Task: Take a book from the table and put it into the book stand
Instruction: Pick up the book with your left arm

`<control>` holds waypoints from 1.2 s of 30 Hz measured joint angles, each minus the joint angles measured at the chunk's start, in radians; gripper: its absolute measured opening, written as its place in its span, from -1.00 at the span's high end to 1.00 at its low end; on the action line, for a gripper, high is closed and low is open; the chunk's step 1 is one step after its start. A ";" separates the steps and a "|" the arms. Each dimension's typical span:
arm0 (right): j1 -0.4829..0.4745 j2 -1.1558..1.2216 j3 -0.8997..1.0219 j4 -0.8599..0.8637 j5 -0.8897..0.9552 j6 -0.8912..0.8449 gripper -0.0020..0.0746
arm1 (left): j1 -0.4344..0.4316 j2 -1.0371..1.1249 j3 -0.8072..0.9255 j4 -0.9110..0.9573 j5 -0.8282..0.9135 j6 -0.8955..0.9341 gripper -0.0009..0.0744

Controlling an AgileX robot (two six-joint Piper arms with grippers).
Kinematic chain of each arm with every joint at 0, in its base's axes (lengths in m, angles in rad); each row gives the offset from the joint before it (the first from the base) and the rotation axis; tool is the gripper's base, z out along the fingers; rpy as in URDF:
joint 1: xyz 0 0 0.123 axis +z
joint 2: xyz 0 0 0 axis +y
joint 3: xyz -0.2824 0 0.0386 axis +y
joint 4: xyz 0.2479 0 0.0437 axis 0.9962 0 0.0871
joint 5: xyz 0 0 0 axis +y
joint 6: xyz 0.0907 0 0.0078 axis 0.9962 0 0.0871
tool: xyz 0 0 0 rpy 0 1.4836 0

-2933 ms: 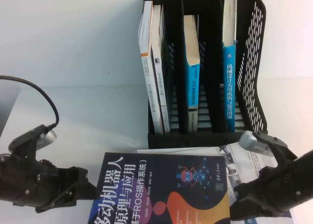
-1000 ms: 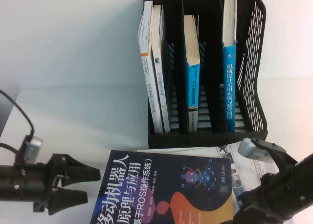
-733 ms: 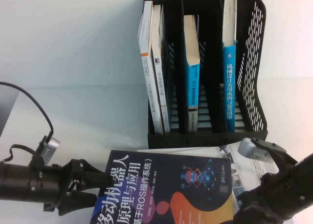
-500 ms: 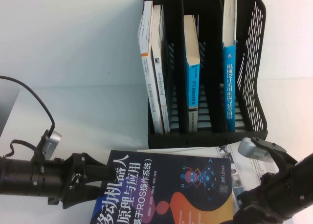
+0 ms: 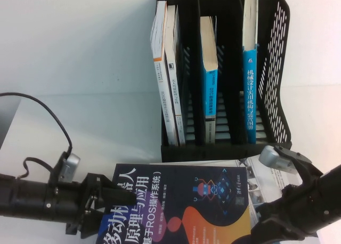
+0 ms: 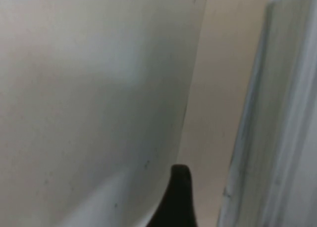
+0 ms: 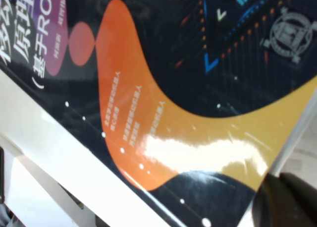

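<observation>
Straddling the 9 o'clock edge of the large black-navy paperback book [image 5: 181,204], the left gripper [image 5: 109,204] stands wide open, probably readying a pinch. At 3 o'clock the right gripper [image 5: 269,222] steadies it; whether closed, I cannot tell. Beyond, at 12 o'clock on the white counter [image 5: 80,68], the black slotted plastic book stand [image 5: 277,68] holds four upright books.

Book stand [image 5: 277,68] slots open between books — passable.
</observation>
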 joint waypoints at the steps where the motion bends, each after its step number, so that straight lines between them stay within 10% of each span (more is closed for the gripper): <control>1: 0.000 0.000 0.000 0.000 0.000 -0.001 0.96 | -0.007 0.011 0.000 -0.005 0.005 0.009 -0.62; 5: 0.000 0.000 0.000 0.002 0.000 -0.001 0.96 | -0.019 0.042 -0.002 -0.038 0.029 0.039 -0.41; 12: 0.000 0.000 0.000 0.002 0.003 -0.002 0.96 | 0.023 0.047 -0.021 -0.037 0.087 0.068 0.67; 36: 0.000 -0.232 -0.128 -0.110 -0.020 0.126 0.96 | 0.095 -0.691 -0.285 0.320 0.065 -0.462 0.67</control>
